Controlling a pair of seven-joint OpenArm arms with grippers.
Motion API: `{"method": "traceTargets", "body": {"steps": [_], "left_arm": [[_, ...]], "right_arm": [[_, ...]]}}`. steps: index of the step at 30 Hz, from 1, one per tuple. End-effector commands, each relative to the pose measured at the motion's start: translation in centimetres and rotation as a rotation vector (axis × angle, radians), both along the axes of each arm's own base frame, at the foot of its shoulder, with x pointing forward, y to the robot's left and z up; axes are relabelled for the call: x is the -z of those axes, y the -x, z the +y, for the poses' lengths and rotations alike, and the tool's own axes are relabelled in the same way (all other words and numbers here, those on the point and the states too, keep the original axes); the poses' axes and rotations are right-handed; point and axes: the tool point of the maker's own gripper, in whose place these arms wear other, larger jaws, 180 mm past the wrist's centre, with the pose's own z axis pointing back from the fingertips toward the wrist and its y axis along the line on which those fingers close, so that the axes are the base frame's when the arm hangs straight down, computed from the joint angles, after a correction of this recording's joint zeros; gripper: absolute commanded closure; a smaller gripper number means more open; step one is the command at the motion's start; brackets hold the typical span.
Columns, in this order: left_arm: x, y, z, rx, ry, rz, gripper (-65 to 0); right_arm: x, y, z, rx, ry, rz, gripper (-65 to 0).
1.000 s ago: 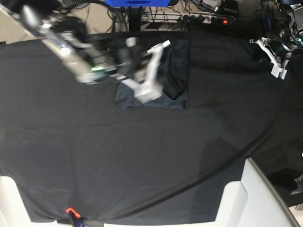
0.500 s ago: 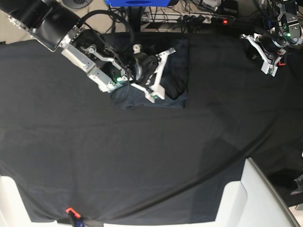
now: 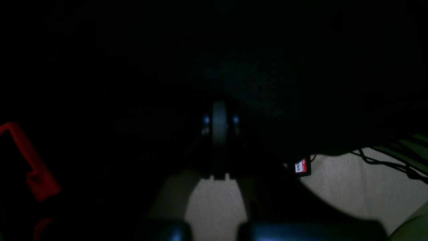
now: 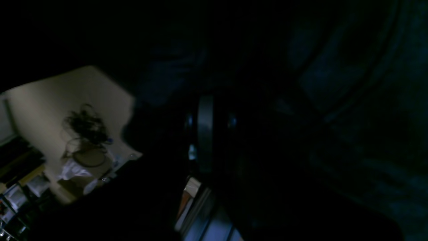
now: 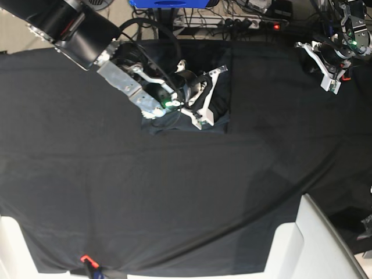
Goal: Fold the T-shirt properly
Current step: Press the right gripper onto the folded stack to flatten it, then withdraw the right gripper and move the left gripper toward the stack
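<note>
With the right gripper (image 5: 204, 104) fingers closed, the folded T-shirt (image 5: 218, 81) is best pressed flat gently; the left gripper (image 5: 324, 65) is kept shut, clear.

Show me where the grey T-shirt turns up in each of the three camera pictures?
Base view: the T-shirt lies as a folded bundle at top centre of the black tablecloth, under the right hand.
Right wrist view: bluish folds of it fill the right side, very dim.
Left wrist view: not visible; the picture is nearly black.
Shared landmark: the tablecloth's far edge against the pale floor.
</note>
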Motion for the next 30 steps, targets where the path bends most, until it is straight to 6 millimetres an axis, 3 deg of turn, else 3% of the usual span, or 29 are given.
{"method": "traceTargets", "body": {"steps": [1, 4, 12, 18, 22, 27, 30], "left_arm": [[0.8, 1.5, -0.6, 0.031, 0.008, 0.063, 0.0], [0.7, 1.5, -0.5, 0.026, 0.007, 0.062, 0.0], [0.7, 1.4, -0.5, 0.025, 0.009, 0.060, 0.0], [-0.5, 0.6, -1.7, 0.069, -0.013, 0.060, 0.0], [-3.1, -1.0, -2.8, 0.111, -0.025, 0.049, 0.0], [-5.1, -3.4, -5.8, 0.093, 0.135, -0.028, 0.0], [-6.1, -5.0, -7.5, 0.020, 0.323, -0.102, 0.0]], "right_arm": [[-1.1, -0.7, 1.4, -0.007, -0.034, -0.021, -4.2], [-1.1, -0.7, 1.6, -0.019, -0.024, -0.034, -4.2], [-5.6, -1.2, 2.6, -0.053, -0.122, -0.130, -4.2], [-5.5, -1.3, 2.5, -0.043, -0.126, -0.134, -4.2], [-4.6, -3.4, -0.5, 0.065, -0.107, -0.158, -4.2], [-3.3, -4.8, -5.0, 0.187, -0.066, -0.148, -4.2], [-2.4, -4.9, -7.3, 0.240, -0.037, -0.136, -4.4]]}}
